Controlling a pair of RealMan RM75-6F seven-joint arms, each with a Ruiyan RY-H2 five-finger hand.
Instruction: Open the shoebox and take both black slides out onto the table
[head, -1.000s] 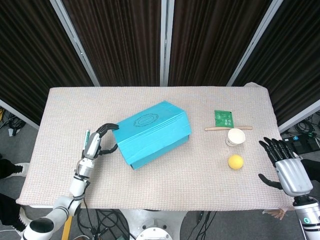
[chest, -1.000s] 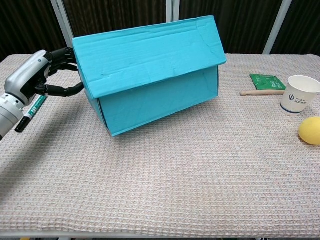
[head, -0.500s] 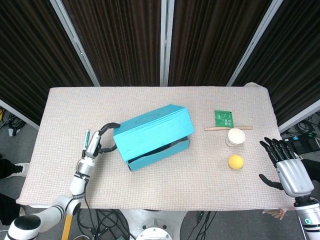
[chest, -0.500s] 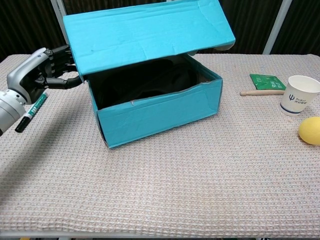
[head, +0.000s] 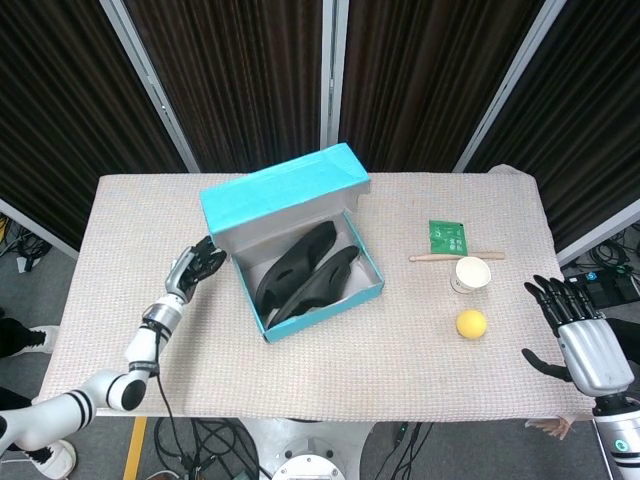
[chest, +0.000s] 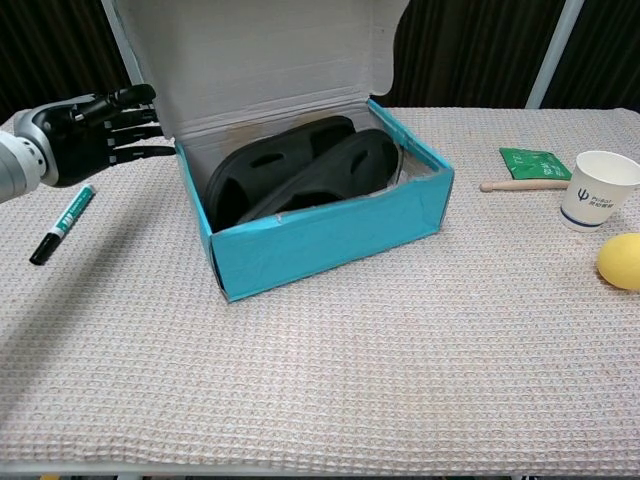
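Observation:
The teal shoebox (head: 318, 300) (chest: 330, 228) stands open in the middle of the table, its lid (head: 285, 192) (chest: 265, 60) tipped up and back, grey inside showing. Two black slides (head: 305, 272) (chest: 300, 172) lie side by side inside it. My left hand (head: 195, 267) (chest: 85, 128) is just left of the box, fingers stretched out and apart toward the lid's left edge, holding nothing. My right hand (head: 580, 335) hovers at the table's front right corner with fingers spread, empty; only the head view shows it.
A black-capped green marker (chest: 62, 223) lies on the table below my left hand. Right of the box are a green packet (head: 447, 237) (chest: 535, 162), a wooden stick (head: 455, 257) (chest: 520, 185), a white paper cup (head: 472, 273) (chest: 598, 188) and a yellow ball (head: 471, 323) (chest: 620, 260).
The lid has swung from shut to fully up and back, uncovering both slides. My left hand has let the lid go and now has its fingers straightened. The right hand has barely moved.

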